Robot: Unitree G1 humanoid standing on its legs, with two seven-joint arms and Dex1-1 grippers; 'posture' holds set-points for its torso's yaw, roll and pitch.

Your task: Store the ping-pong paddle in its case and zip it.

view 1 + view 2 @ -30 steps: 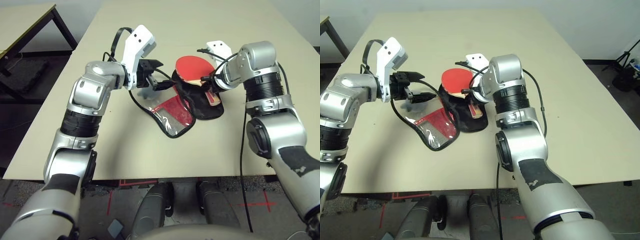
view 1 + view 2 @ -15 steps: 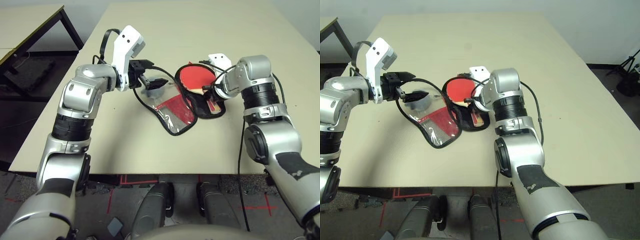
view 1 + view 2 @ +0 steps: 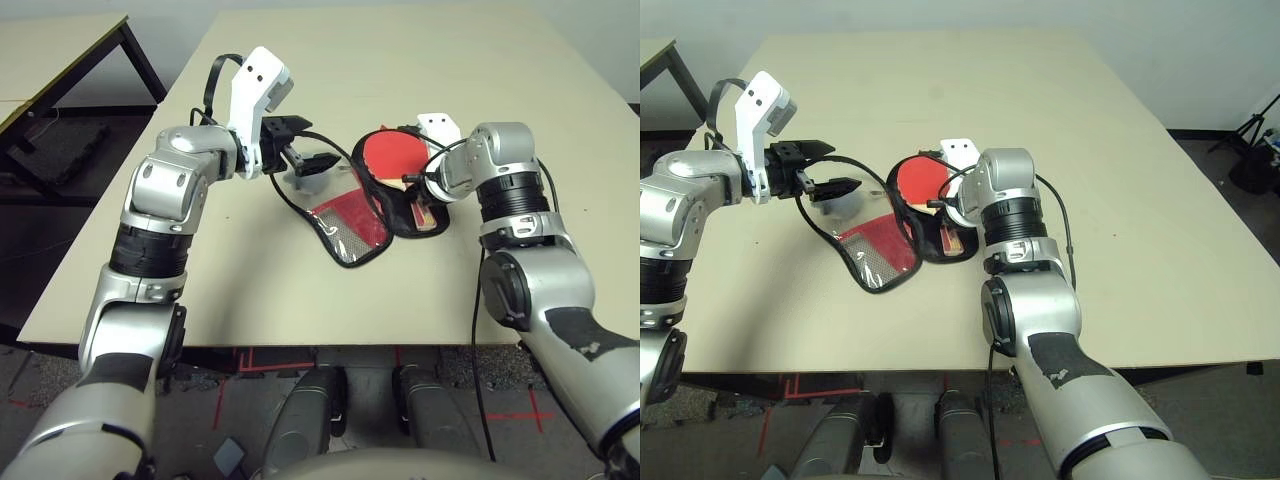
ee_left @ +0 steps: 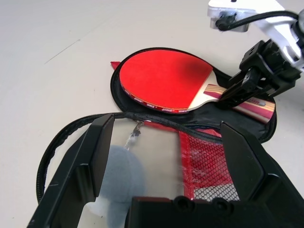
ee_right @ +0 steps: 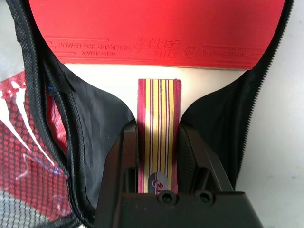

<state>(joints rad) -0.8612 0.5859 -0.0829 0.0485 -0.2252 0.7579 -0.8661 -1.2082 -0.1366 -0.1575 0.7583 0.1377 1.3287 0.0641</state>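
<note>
On the table (image 3: 300, 290), the ping-pong paddle (image 4: 164, 80) lies in the open case (image 3: 385, 205). The right hand (image 5: 159, 142) clamps its handle. The left hand (image 4: 166, 156) is spread wide, empty.

The ping-pong paddle (image 5: 156, 33) carries a line of print along the lower edge of its red rubber, where "POWER FOR CHAMPION" can be read; the stylised marks and the second line of small lettering beside it are too faint to read. The case (image 5: 28, 142) bears white logo strokes on its red mesh, with no legible letters.
</note>
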